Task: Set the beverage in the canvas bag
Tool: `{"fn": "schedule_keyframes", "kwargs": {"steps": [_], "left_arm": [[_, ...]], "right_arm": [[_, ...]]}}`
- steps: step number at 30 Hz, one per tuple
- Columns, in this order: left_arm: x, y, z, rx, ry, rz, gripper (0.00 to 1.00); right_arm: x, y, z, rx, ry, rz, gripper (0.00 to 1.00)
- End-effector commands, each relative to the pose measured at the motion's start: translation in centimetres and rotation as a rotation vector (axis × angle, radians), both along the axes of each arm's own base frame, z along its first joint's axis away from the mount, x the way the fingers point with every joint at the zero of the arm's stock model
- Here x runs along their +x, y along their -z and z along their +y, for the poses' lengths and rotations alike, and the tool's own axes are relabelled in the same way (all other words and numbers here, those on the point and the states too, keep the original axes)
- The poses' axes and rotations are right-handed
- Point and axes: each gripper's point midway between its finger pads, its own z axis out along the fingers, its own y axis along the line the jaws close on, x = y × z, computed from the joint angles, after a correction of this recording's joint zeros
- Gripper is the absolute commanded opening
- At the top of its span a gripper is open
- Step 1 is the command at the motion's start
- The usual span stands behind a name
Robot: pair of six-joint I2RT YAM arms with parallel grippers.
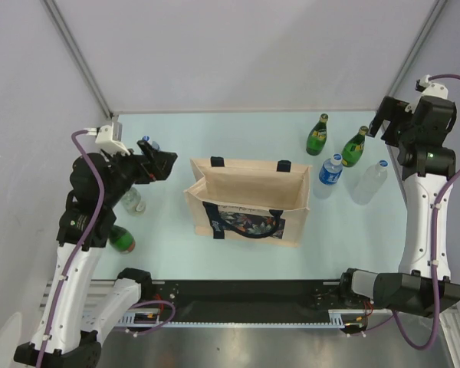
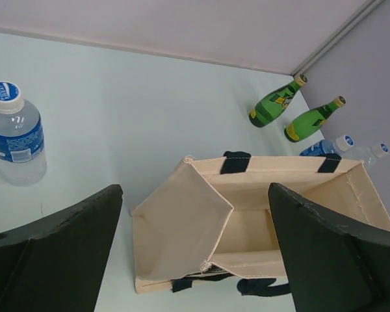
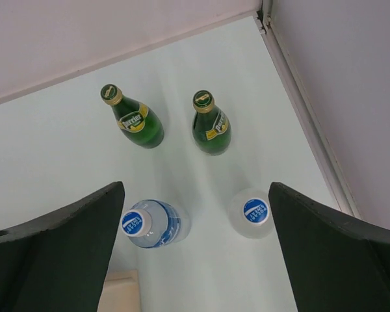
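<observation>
A: Top external. The canvas bag (image 1: pixel 249 201) stands upright mid-desk (image 1: pixel 238 130) with its mouth open and navy handles hanging outside. I see nothing inside it.

B: Tools?

A: The right tool (image 3: pixel 195 195) is spread wide and empty. It hangs over four bottles in the far right corner: one green bottle (image 3: pixel 135 121), a second green bottle (image 3: pixel 211 123), a blue-label water bottle (image 3: pixel 147 224) and a clear bottle (image 3: pixel 254 212). The left tool (image 2: pixel 195 195) is also wide open with nothing held, looking down into the bag's mouth. Another water bottle (image 2: pixel 14 133) stands off to its side.

B: Which beverage?

A: The task doesn't say. I'd guess the blue-label water bottle, since it stands nearest the bag.

B: How to take it cleanly?

A: Centre over the cap and drop straight down. Put one finger on each side of the body, below the shoulder. The clear bottle stands near, so keep the fingers off it. Squeeze gently, because thin plastic likely flexes. Lift the base clear of the rim before crossing.

B: And the drop?

A: One end panel is folded inward on the left arm's side, so aim for the wider, open end. The canvas is soft and could tip if bumped. Lower the bottle right in before opening the tool.
</observation>
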Motion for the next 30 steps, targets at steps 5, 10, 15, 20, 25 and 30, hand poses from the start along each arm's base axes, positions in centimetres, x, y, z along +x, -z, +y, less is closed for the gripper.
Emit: {"fn": "schedule_keyframes", "kwargs": {"steps": [5,10,15,20,25,30], "left_arm": [[-0.6,-1.5,-2.4,-0.028,0.155,-0.017,1.00],[-0.8,-1.1,-3.7,-0.048,0.228,0.012,1.00],[-0.7,-0.3,-4.6,-0.053,0.270,0.044,1.00],[-0.3,0.1,-4.9,-0.042,0.280,0.057,1.00],[0.2,0.5,-5.0,-0.037,0.283,0.072,1.00],[0.8,0.8,-5.3,-0.036,0.287,0.079,1.00]], "right_arm": [[-1.1,-3.2,7.2,-0.064,-0.461,-0.131,1.00],[-1.3,-1.1,8.9,-0.074,-0.568,-0.029,1.00],[-1.7,1.0,9.7,-0.017,-0.754,0.055,1.00],[0.1,4.1,9.0,-0.041,-0.806,0.138,1.00],[0.8,6.9,9.1,-0.077,-0.868,0.194,1.00],[2.2,9.2,9.1,-0.111,-0.882,0.250,1.00]]}}
